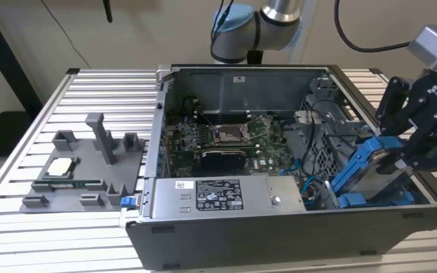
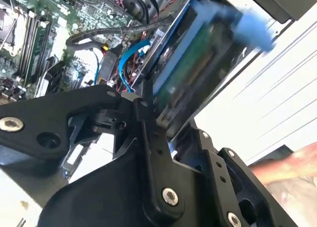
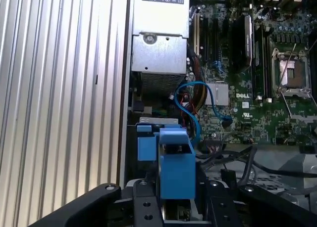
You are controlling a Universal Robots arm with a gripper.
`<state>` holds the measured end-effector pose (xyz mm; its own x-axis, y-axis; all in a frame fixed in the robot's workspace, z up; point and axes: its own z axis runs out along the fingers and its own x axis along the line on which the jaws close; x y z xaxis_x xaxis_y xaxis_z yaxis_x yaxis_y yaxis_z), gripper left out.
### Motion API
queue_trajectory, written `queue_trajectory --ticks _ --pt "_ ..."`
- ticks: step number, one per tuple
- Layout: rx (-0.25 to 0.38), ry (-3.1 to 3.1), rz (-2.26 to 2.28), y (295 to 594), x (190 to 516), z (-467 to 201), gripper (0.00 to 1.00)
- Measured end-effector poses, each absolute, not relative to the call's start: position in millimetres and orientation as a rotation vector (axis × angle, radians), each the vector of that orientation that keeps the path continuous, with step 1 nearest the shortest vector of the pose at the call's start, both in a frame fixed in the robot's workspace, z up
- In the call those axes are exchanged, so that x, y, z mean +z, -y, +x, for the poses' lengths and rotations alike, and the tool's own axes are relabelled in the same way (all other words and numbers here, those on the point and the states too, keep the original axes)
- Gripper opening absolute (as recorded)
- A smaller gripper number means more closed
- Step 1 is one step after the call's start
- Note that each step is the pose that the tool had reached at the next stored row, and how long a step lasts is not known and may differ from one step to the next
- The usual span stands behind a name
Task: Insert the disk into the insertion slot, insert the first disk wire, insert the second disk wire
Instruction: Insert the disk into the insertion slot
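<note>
The gripper [image 1: 409,158] pinches the blue-framed disk [image 1: 372,166] between its jaws, the disk's tilted long axis running away from them, with its far end at the insertion slot [image 1: 355,200] just beyond.

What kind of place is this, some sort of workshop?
Probably a robotics lab bench for computer assembly: an open computer case sits on a slatted metal table, and a robot arm whose pincer grips a blue-framed disk at its side.
</note>
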<state>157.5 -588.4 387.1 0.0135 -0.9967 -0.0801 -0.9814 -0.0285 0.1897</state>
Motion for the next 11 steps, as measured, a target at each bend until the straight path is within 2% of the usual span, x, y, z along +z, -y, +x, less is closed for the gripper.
queue_trajectory --ticks 4,9,11 --pt "-0.314 2.138 2.188 588.4 394.4 157.5 0.4" --pt "-0.407 2.163 2.229 588.6 394.8 157.0 0.38" --pt "-0.411 2.164 2.231 588.5 394.7 157.0 0.37"
